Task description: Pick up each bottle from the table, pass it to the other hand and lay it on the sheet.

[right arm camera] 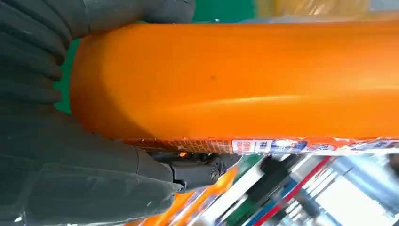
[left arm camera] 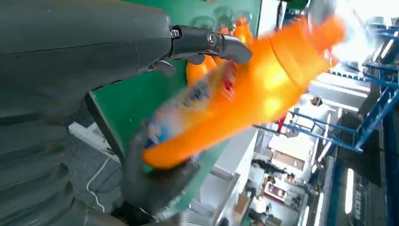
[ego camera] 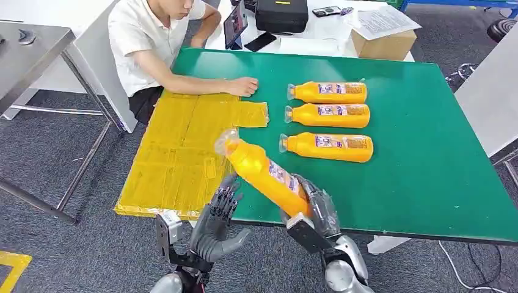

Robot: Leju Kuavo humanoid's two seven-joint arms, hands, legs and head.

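Holding bottle (ego camera: 267, 176) by base, right hand (ego camera: 317, 207) tilts it toward left hand (ego camera: 221, 210), open, just beside, not touching. Handover pending. Sheet (ego camera: 177, 152) at left bears no bottle; three bottles (ego camera: 330, 116) wait on table (ego camera: 427, 152) far right.

Head view bright, even, sharp, soft shadows. Left wrist view: orange plastic bottle (left arm camera: 244, 94) motion-blurred, glare blown out upper right. Right wrist view: background defocused lower right.
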